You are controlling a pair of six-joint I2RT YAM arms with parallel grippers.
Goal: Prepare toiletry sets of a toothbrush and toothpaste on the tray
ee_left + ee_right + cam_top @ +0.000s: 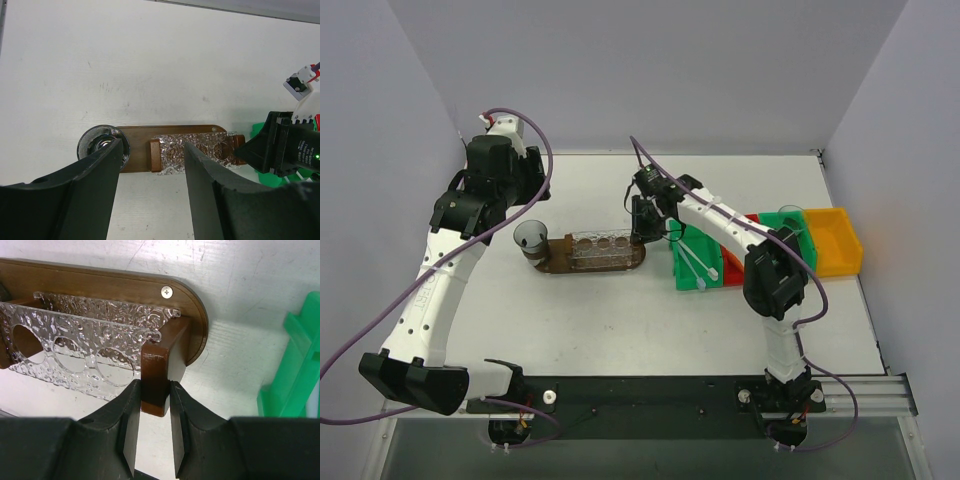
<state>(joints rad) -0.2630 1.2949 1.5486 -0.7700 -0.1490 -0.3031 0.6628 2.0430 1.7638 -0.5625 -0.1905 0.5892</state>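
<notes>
The tray (560, 262) is a dark brown oval board on the table, carrying a clear textured rack (603, 243) with round holes. My right gripper (646, 228) is shut on the brown upright post (156, 371) at the tray's right end; the tray base (100, 282) shows behind it. My left gripper (470, 212) is open and empty, up above the table left of the tray; its fingers (95, 190) frame the tray (137, 150). White toothbrushes (692, 262) lie in the green bin (682, 275). I cannot make out any orange toothpaste tubes.
A clear cup (532, 238) stands on the tray's left end, also in the left wrist view (92, 145). Right of the tray are a red bin (733, 270), a yellow bin (835, 240) and another clear cup (790, 217). The green bin (295, 370) is close to my right gripper.
</notes>
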